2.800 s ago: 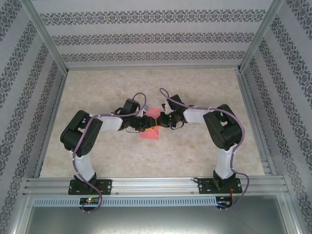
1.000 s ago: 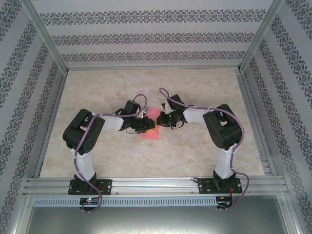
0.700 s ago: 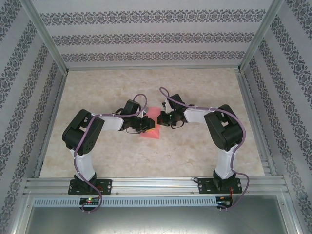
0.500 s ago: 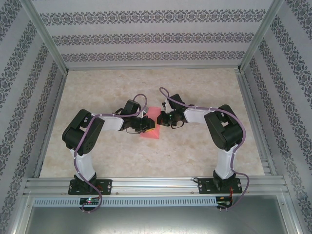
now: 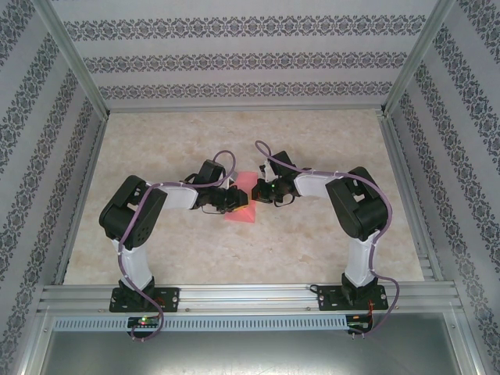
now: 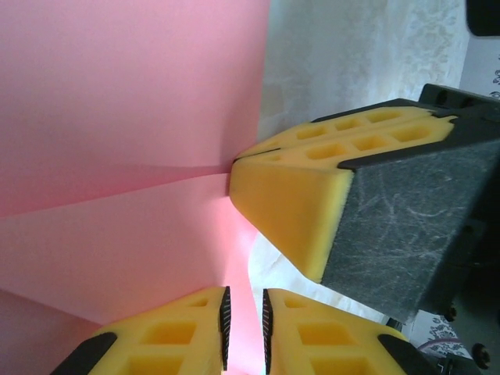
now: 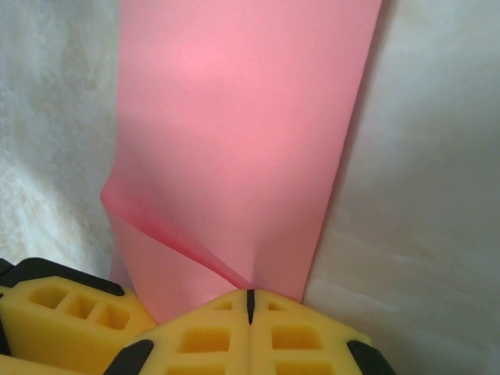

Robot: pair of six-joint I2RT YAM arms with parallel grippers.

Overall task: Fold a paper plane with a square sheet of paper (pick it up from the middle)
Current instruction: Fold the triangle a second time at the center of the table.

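Barely a twitch this past second: left hand [image 6: 244, 312] stays part open at, and right hand [image 7: 250, 301] clenched on, the square sheet of paper [image 5: 242, 216], mid-frame on the table [image 5: 328, 133]. Looks like they're setting a crease.

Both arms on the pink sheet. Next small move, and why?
Probably close the left gripper firmly on the square sheet of paper before anything pulls. Its jaws stand slightly apart with pink edge between them, grip unclear, while the right gripper is shut on a raised crease; moving it now might drag the sheet.
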